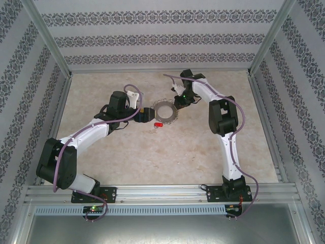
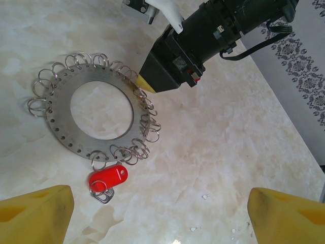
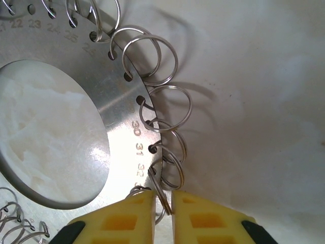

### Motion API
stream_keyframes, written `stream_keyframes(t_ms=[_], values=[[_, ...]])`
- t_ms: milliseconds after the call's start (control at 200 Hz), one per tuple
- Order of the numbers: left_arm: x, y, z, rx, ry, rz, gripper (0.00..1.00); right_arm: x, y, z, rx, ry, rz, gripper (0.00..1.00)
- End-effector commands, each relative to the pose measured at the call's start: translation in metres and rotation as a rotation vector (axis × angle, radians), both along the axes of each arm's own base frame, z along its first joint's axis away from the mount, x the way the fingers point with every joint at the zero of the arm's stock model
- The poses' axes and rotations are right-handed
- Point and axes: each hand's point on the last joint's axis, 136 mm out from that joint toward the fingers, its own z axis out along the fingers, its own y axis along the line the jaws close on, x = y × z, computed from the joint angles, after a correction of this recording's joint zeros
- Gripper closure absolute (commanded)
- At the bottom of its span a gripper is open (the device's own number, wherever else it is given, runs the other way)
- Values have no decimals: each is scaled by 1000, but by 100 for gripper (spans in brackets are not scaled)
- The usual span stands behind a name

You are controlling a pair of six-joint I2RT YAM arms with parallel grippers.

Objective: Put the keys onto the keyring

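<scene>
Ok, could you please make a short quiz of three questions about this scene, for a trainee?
1. True or false: the left claw is shut on the red key.
2. What does the right claw pinch? A) the red key B) a wire loop of the keyring C) nothing
3. Fill in: seen from above, the red key lies on the keyring's ____ side, near or far from the arm bases.
Key: 1 false, the left claw stands open; 2 C; 3 near.
</scene>
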Motion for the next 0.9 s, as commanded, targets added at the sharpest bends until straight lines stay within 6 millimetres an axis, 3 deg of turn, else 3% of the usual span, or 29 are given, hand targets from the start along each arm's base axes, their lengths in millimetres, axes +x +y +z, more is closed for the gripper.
stream_keyframes(t_ms=[0, 205, 585, 894], values=[[-2, -3, 13, 1, -55, -21, 11, -6, 4, -1, -14, 9, 24, 85], [-2, -2, 12, 6, -50, -18, 11, -7, 5, 5, -3, -2, 27, 87], [-4, -2, 16, 2, -53, -16, 11, -14, 14, 22, 68, -62, 56, 100], [-8, 0, 26, -11, -73, -12, 19, -39, 57, 75, 177, -298, 288, 100]])
